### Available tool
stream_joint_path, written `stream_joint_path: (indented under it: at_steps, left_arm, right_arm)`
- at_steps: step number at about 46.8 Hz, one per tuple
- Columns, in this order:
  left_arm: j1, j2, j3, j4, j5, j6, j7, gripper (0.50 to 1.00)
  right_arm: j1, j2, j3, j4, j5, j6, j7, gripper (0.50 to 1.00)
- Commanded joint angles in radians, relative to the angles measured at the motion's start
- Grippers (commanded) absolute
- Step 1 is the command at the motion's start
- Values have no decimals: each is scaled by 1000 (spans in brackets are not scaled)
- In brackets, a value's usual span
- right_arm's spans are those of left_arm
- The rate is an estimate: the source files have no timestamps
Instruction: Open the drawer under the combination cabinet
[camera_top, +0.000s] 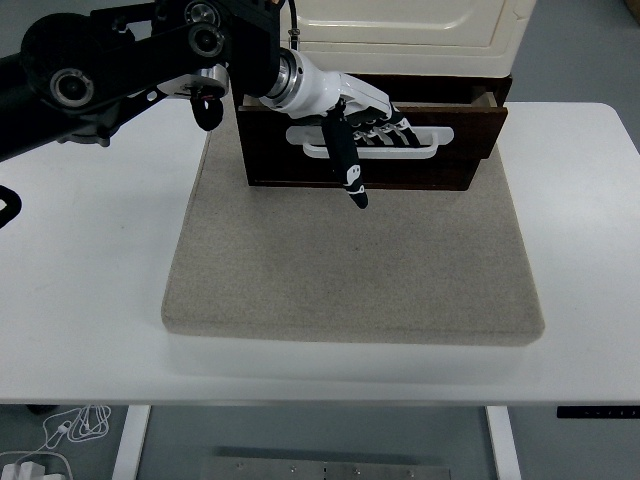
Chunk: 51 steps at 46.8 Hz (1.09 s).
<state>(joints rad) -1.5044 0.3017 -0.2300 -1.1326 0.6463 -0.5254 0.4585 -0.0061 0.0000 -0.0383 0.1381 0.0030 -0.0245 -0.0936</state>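
At far centre of the surface (80, 290), left hand (365, 118) hooks fingers through the white handle (440, 134) of the drawer (470, 150); rigid wood, probably slides stiffly, handle is the right hold.

Dark glossy wood drawer (420, 160) with smooth white plastic handle (420, 150), on matt, coarse grey felt mat (350, 270).

We see a white table (90, 300) whose near edge runs along the bottom of the head view. A grey, felt-like square mat (350, 270) lies flat on it, covering most of the middle and leaving bare white surface to the left, right and front. At the mat's far edge stands the cabinet (400, 30), with its dark wooden drawer (470, 140) beneath.
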Motion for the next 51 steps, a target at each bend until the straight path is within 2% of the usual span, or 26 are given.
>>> stream_joint_path:
  at_steps: [1, 51]
  left_arm:
    - [0, 4, -2, -4, -7, -4, -1, 1000]
    - [-2, 42, -8, -72, -40, -41, 0, 1000]
  right_arm:
    - [0, 0, 0, 0, 0, 0, 0, 928]
    - [0, 0, 0, 0, 0, 0, 0, 928]
